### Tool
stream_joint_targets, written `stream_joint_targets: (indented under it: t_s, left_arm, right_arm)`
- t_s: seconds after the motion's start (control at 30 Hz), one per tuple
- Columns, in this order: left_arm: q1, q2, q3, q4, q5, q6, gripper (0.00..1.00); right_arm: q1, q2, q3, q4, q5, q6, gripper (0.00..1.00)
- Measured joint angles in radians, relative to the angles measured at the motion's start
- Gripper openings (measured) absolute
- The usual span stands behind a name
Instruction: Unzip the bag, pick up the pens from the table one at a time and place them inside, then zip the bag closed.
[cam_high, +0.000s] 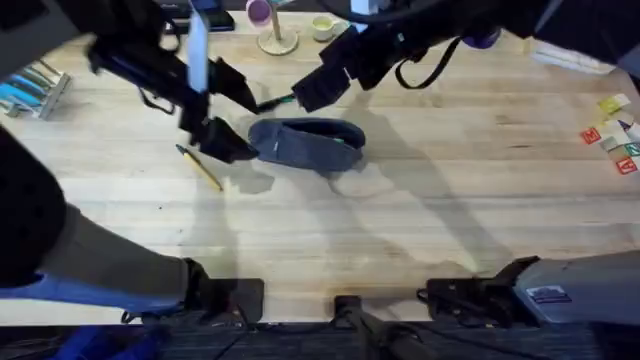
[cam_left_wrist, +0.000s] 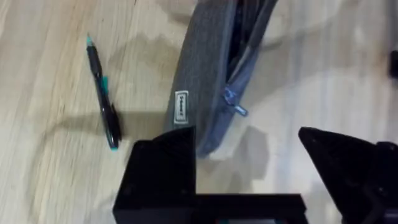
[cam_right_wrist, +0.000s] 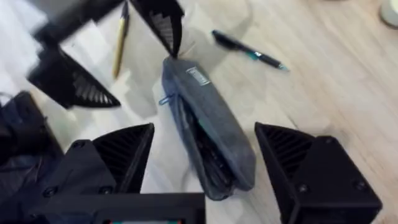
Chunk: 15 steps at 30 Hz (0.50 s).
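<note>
The grey-blue bag (cam_high: 305, 143) lies mid-table on the table (cam_high: 420, 230), its zipper partly open and a dark gap showing along its length (cam_right_wrist: 208, 127). In the left wrist view the blue zipper pull (cam_left_wrist: 233, 104) sits near the bag's end. My left gripper (cam_high: 235, 115) is open and straddles the bag's left end (cam_left_wrist: 208, 74). My right gripper (cam_right_wrist: 211, 168) hovers open above the table behind the bag. A black pen with a green end (cam_left_wrist: 102, 93) lies behind the bag (cam_high: 275, 101). A yellow pen (cam_high: 200, 167) lies to the bag's left (cam_right_wrist: 120, 40).
A white organiser (cam_high: 35, 90) stands at the far left. A pink-topped stand (cam_high: 275, 30) and a small cup (cam_high: 322, 27) are at the back. Coloured blocks (cam_high: 615, 135) lie at the right edge. Bare wood stretches in front of the bag.
</note>
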Motion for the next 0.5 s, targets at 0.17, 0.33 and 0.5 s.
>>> stream_joint_targets:
  t_s: [0.17,0.33,0.5]
  left_arm:
    - [0.058,-0.033,0.129,-0.216,0.000,0.001,0.993]
    - [0.104,-0.047,0.234,-0.350,-0.003,-0.007,0.995]
    - [0.115,-0.066,0.264,-0.351,-0.004,-0.015,0.995]
  right_arm:
    - [0.019,0.000,0.054,-0.064,0.015,-0.023,0.996]
    - [0.018,0.000,0.090,-0.070,0.026,-0.038,0.996]
    - [0.018,0.000,0.094,-0.059,0.029,-0.062,0.996]
